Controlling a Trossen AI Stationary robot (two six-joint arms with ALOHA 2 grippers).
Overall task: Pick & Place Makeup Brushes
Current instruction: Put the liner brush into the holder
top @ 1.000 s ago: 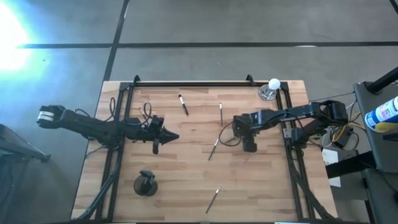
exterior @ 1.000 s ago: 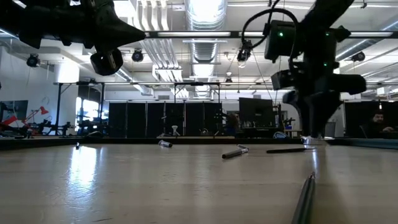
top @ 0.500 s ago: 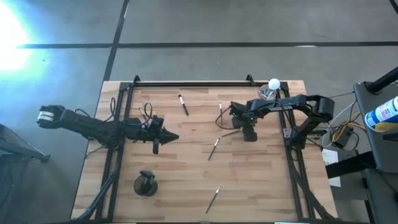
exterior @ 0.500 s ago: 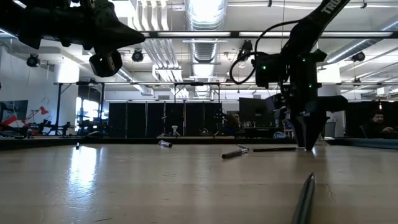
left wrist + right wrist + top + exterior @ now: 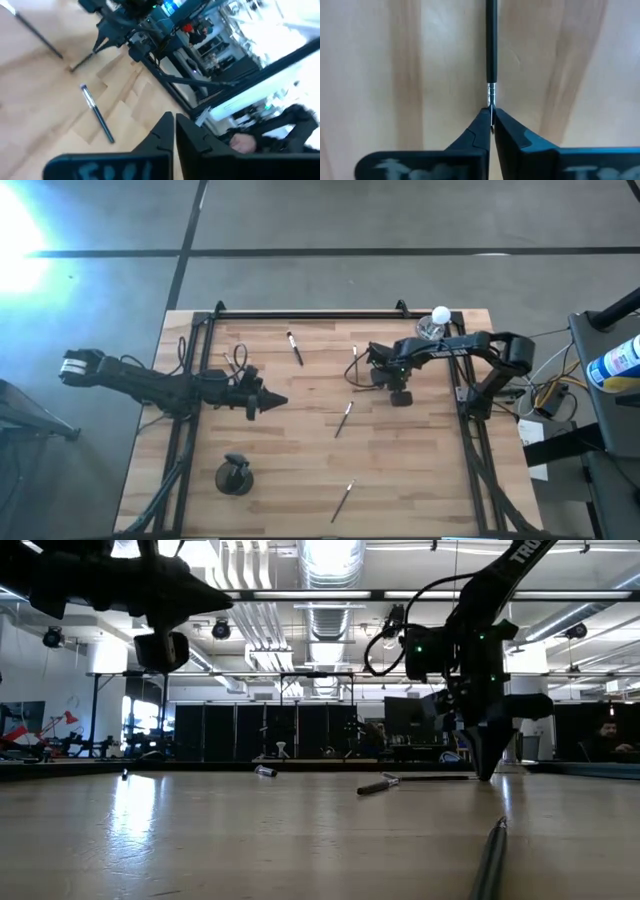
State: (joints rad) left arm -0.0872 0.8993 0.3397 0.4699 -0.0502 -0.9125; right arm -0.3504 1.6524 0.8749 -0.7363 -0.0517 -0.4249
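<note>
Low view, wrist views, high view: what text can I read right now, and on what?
"TR": white letters on the right arm, low view, cut off at the edge.
Left gripper: pale lettering on its body, too blurred to read.
Right gripper, shut on the makeup brush: same, blurred.
Bottle at the high view's right edge: label too small to read.

The left pincer (image 5: 174, 131) occupies the lower centre of the picture, with its two dark fingers (image 5: 161, 134) pressed together, tips meeting. Beyond it lies the wooden table (image 5: 45, 115). One makeup brush (image 5: 98, 115) with a dark handle and silver end lies flat on the table. A second dark brush (image 5: 37, 33) lies farther off. The right arm (image 5: 131, 31) stands over the table's far part, near a third thin brush (image 5: 84, 62).
</note>
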